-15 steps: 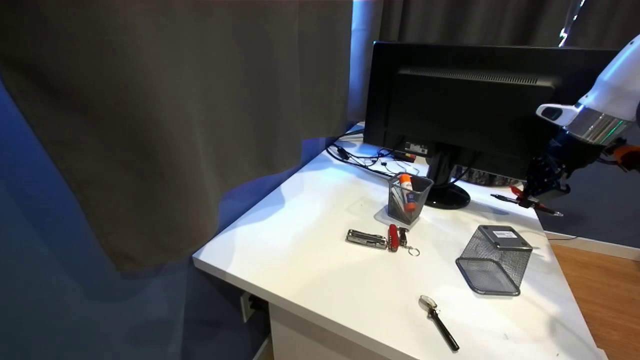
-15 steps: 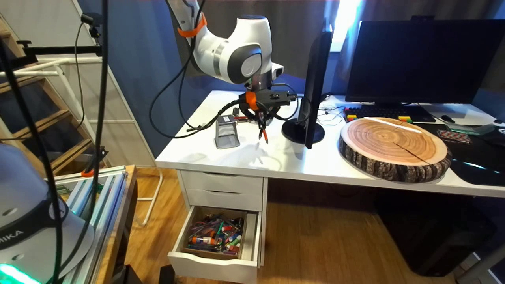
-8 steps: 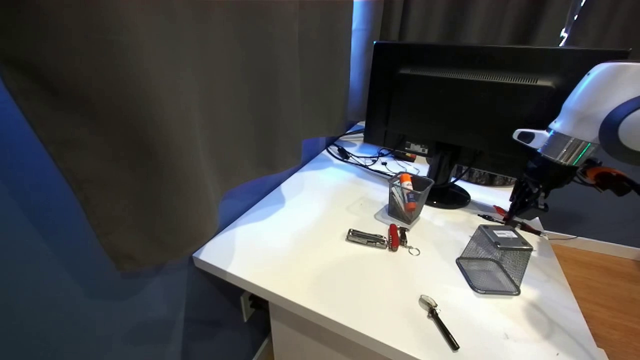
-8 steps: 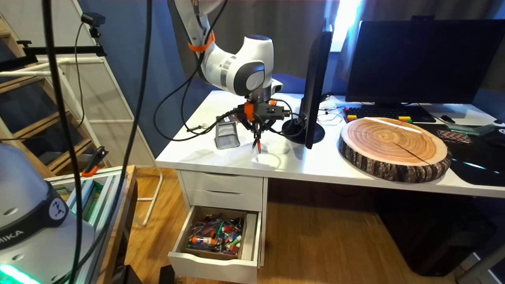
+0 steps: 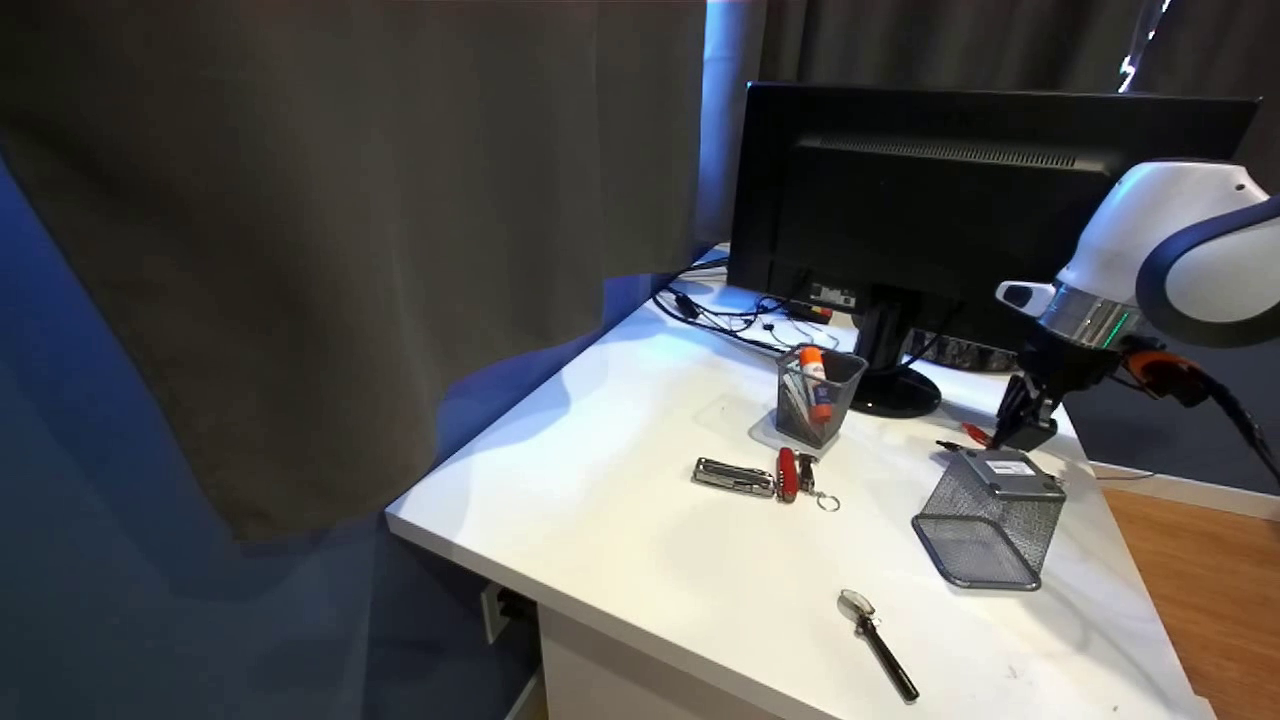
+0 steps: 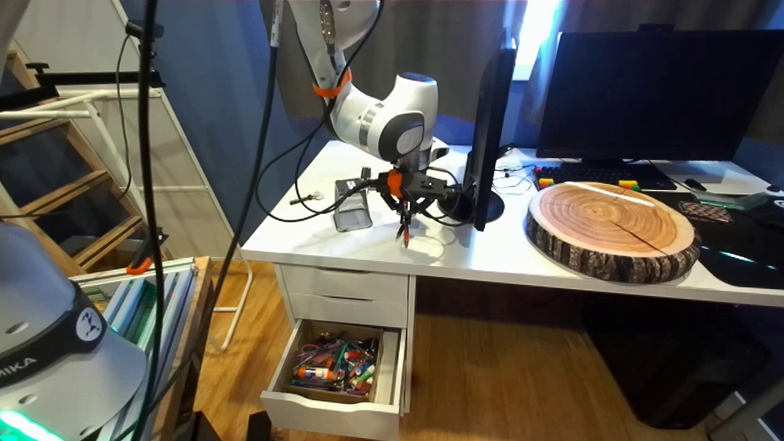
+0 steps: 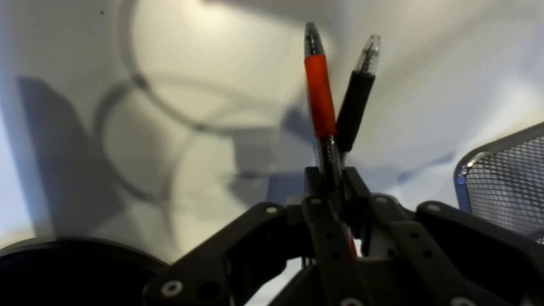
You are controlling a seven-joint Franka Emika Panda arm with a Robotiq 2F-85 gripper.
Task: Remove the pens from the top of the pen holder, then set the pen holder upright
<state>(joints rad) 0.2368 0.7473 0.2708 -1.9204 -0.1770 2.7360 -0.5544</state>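
The dark mesh pen holder [image 5: 1000, 490] stands upside down on the white desk, its labelled base facing up. It also shows in an exterior view [image 6: 353, 211], and its rim shows at the right of the wrist view [image 7: 484, 151]. My gripper [image 7: 332, 178] is shut on a red pen [image 7: 321, 95] and a black pen [image 7: 356, 106], crossed between the fingertips. In both exterior views the gripper [image 5: 1000, 438] [image 6: 405, 211] is low over the desk beside the holder, on the monitor side. Whether the pens touch the desk I cannot tell.
A second mesh holder [image 5: 790, 420] with a glue stick [image 5: 815, 385] stands near the monitor [image 5: 940, 220]. A multitool [image 5: 733, 478], a red pocketknife [image 5: 787, 475] and a black stick with a pale tip [image 5: 885, 655] lie on the desk. A drawer [image 6: 340, 410] stands open below.
The arm has come down toward the desk with both pens in the gripper, and shifted beside the holder. The holder and the other objects have not moved.
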